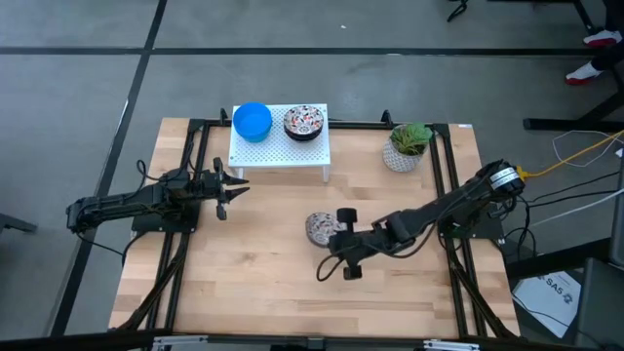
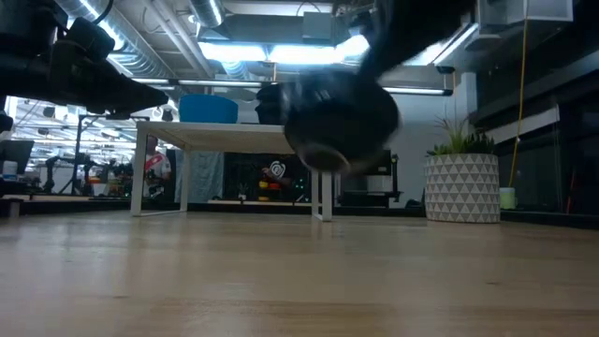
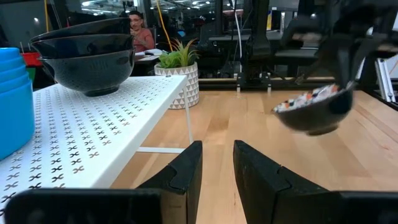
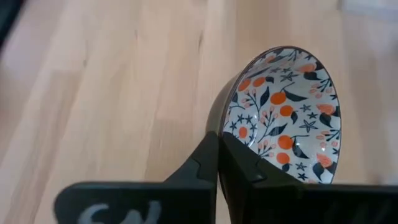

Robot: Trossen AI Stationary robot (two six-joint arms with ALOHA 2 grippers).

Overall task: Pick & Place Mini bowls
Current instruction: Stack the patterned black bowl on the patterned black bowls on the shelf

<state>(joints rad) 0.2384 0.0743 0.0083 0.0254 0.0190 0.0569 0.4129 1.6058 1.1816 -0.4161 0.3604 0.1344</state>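
floral mini bowl: white inside, orange-red blossoms, dark leaves and stars; dark outside.
stack of floral bowls: same red-and-dark print on white; dark outside walls in the left wrist view.
stack of blue bowls: plain bright blue.
small shelf: white, dotted with rows of small dark perforations.
plant pot: white with grey triangle pattern; green leaves.
table: light wood grain, black frame rails.
right gripper, left gripper: dark.

The blue stack is cut off by the frame edge.
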